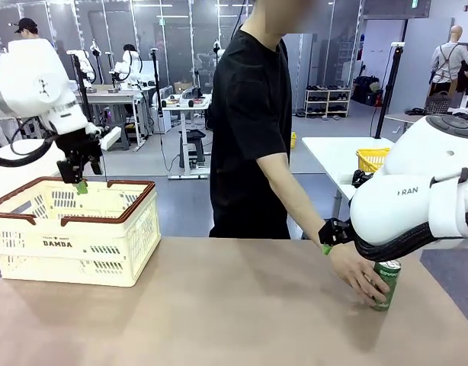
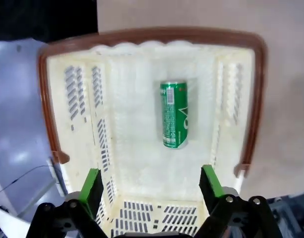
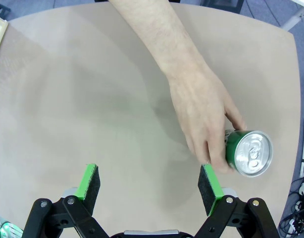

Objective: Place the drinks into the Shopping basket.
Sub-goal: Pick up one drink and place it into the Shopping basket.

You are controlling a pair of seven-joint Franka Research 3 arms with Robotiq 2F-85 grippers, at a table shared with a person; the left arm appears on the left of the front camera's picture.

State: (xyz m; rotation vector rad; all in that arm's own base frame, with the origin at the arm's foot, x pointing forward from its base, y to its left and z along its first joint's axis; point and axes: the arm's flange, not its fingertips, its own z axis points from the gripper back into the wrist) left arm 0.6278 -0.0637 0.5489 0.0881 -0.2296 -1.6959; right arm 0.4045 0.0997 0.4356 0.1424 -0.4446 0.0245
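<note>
Beside the spread right fingers (image 3: 210,187), a can (image 3: 248,152) stands upright on the tabletop (image 3: 92,99) in the person's hand (image 3: 204,116), nearest that arm.

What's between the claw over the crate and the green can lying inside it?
Nothing: in the left wrist view, bare floor of the Shopping basket separates the open left gripper from the green can.

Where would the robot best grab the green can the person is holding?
The green can stands upright, so probably its round side wall, just below the silver top; the open right end effector could descend from above, once the person's hand covering one side lets go.
</note>
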